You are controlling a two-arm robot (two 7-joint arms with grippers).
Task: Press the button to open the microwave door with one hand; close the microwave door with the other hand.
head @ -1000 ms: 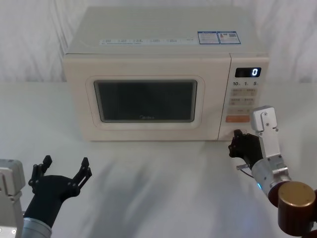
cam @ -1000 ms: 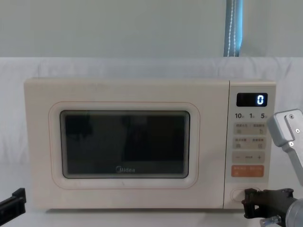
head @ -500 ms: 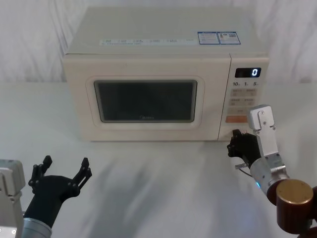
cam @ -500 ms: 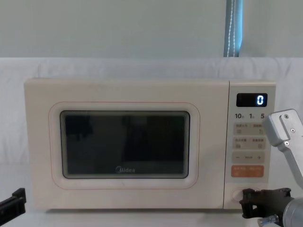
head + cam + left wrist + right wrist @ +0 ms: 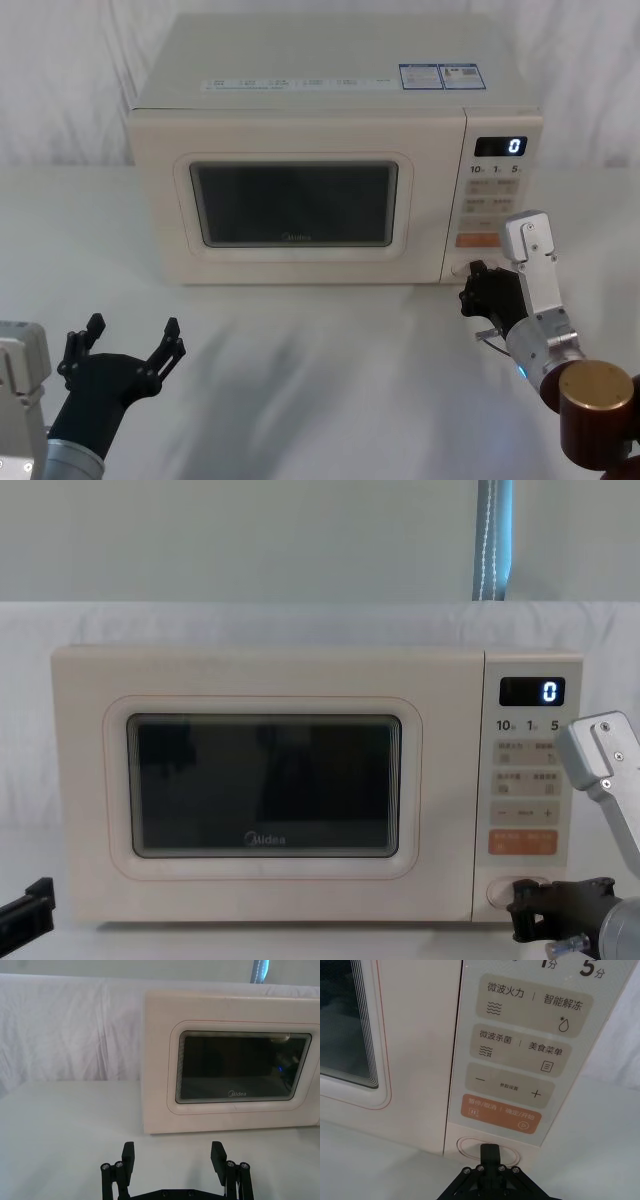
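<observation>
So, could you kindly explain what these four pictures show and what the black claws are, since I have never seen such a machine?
It is a two-armed robot facing a cream microwave oven on a white-covered table. One picture looks down from its head, one looks forward from its chest, and one comes from each wrist.

The black claws are its grippers. The right gripper, fingers together, has its tip at the wide cream pill-shaped button below the orange rectangular key; I cannot tell whether it is pressing. The large cream door with the dark window is shut. The left gripper waits open, low over the table, away from the oven. Neither holds anything.
</observation>
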